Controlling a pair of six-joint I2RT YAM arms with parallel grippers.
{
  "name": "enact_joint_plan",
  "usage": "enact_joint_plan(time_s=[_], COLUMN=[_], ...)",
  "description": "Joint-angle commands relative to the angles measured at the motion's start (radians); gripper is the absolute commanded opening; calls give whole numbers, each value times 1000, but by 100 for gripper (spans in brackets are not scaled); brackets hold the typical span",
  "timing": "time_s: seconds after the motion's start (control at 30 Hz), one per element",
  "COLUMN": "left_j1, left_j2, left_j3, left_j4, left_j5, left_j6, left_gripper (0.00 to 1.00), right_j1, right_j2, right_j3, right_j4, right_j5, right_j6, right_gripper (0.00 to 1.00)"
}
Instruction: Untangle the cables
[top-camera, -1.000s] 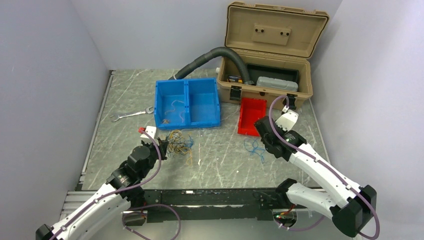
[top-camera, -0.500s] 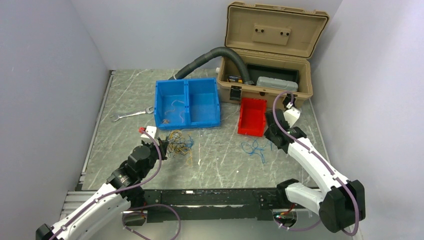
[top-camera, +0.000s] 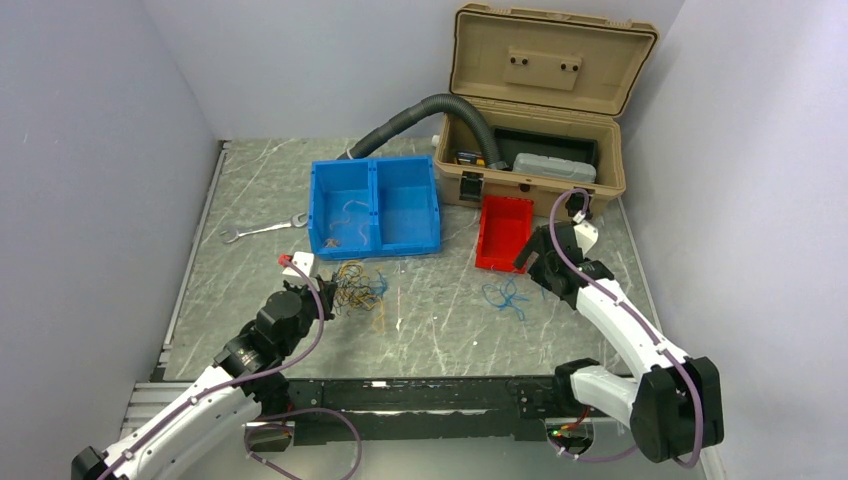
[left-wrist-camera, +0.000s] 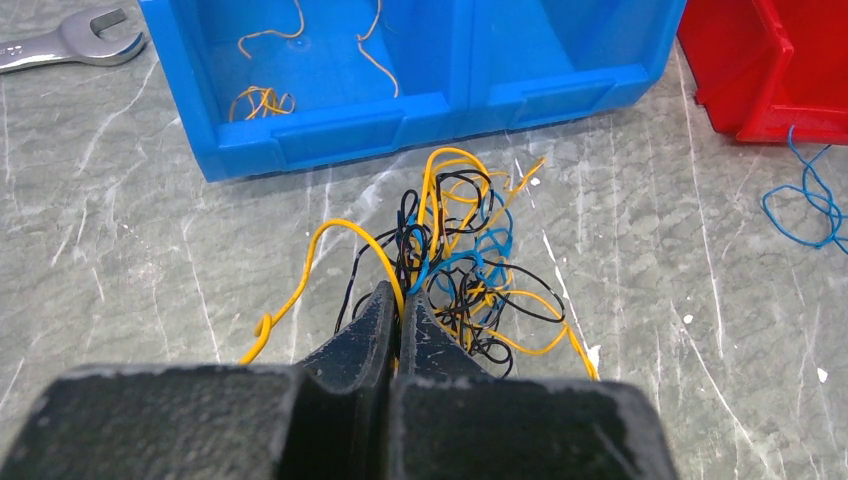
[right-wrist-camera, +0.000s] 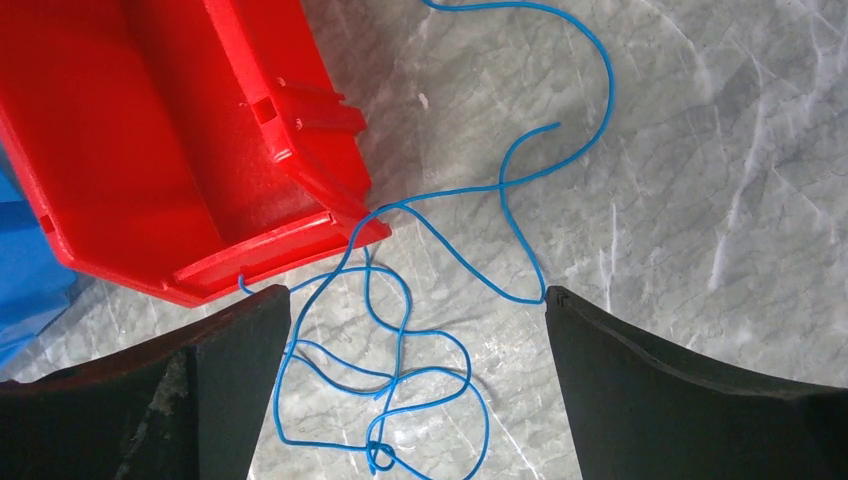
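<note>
The grey marbled table (top-camera: 440, 320) carries a blue bin (top-camera: 375, 207) and a red bin (top-camera: 505, 232) toward its far edge. A tan toolbox (top-camera: 550, 70) sits in the far right corner, and a wrench (top-camera: 262, 229) lies near the left edge. A tangle of cables (top-camera: 358, 288) lies left of centre, a loose blue cable (top-camera: 505, 298) right of centre. A grey hose (top-camera: 420, 108) seems to rest by the far edge.

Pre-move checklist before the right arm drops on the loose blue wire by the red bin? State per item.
1. Hold: left gripper shut on strands of the tangle: ok.
2. Approach: right gripper open, jaws straddling the blue wire: ok.
3. Separation: blue wire lies apart from the tangle: ok.
4. Snag: blue wire free of the red bin: cannot tell; a strand runs right at the bin's corner.
5. Blue wire unknotted: not ok; a small knot shows in one loop.
</note>
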Motion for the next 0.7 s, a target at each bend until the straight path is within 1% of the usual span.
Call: enact_joint_plan(time_s=[0.0, 0.23, 0.4, 0.67], left_j1=[3, 3, 3, 2], left_j2=[6, 15, 15, 9], left_j3=[8, 11, 11, 12], left_j4=[46, 47, 45, 41], left_j5=[8, 6, 1, 0], left_j6=[7, 7, 5, 4], left_gripper=[0, 0, 0, 0], right_j1=[-13, -23, -31, -34], right_j2=[2, -82, -136, -43], right_j3=[-8, -104, -194, -204], right_j4=[25, 39, 140, 225], right_j5=[-13, -57, -138, -181], right_j6=[-9, 11, 22, 43], right_gripper=[100, 100, 100, 100])
